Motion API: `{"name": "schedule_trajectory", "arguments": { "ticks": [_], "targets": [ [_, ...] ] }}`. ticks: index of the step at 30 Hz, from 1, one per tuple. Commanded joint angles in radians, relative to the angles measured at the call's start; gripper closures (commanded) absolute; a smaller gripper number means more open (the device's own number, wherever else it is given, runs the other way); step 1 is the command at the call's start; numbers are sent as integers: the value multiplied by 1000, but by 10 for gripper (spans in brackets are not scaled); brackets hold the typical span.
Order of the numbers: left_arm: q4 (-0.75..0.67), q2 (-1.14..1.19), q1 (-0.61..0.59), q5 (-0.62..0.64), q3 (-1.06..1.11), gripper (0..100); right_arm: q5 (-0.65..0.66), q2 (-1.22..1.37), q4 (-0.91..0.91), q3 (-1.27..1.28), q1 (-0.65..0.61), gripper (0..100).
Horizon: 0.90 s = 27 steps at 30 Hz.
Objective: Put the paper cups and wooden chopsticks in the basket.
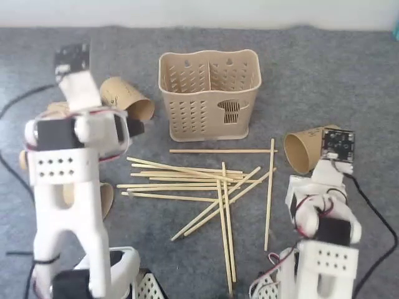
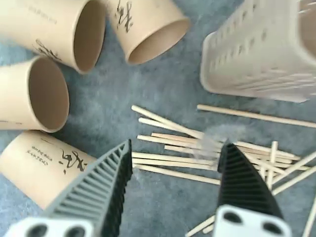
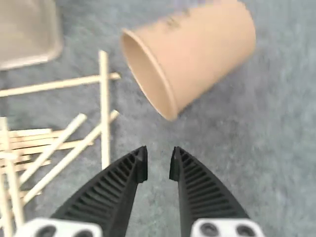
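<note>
The grey counter point(image 1: 324, 75) carries an upright slotted basket point(image 1: 209, 93), divided into two compartments. A cluster of paper cups point(image 2: 47, 94), four in number, is laid on its sides at the left of the basket. A single paper cup point(image 1: 305, 148) is laid on its side at the right, just beyond the right gripper point(image 3: 158, 153). The wooden chopsticks point(image 1: 206, 184) are scattered, crossing, on the counter before the basket. The left gripper point(image 2: 175, 148) is held over them, fingers spread wide and empty. The right fingers are parted narrowly, nothing gripped.
</note>
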Motion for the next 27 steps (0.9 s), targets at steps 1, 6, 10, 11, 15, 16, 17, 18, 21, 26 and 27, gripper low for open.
{"name": "schedule_trajectory", "arguments": {
  "ticks": [1,6,10,11,15,16,17,18,21,26,27],
  "targets": [
    [-114,-147,-14,-38,188,735,28,-94,15,-15,-84,894],
    [-215,-381,-12,-46,461,735,41,-18,12,-103,-189,893],
    [-278,-529,-17,-48,648,734,15,163,8,-213,-228,893],
    [-293,-555,-18,-51,680,734,-6,217,2,-242,-236,893],
    [-328,-618,-18,-97,785,735,-60,435,-39,-324,-277,893],
    [-339,-628,-18,-97,806,735,-77,487,-58,-334,-291,893],
    [-350,-634,-18,-97,825,735,-95,535,-79,-339,-305,893],
    [-365,-638,-18,-97,843,735,-109,578,-108,-339,-318,893],
    [-433,-644,-18,-97,905,735,-123,702,-176,-339,-338,892],
    [-528,-643,-18,-101,987,735,-118,820,-240,-342,-283,850],
    [-528,-643,-18,-101,987,735,-118,835,-248,-342,-272,831]
  ]
}}
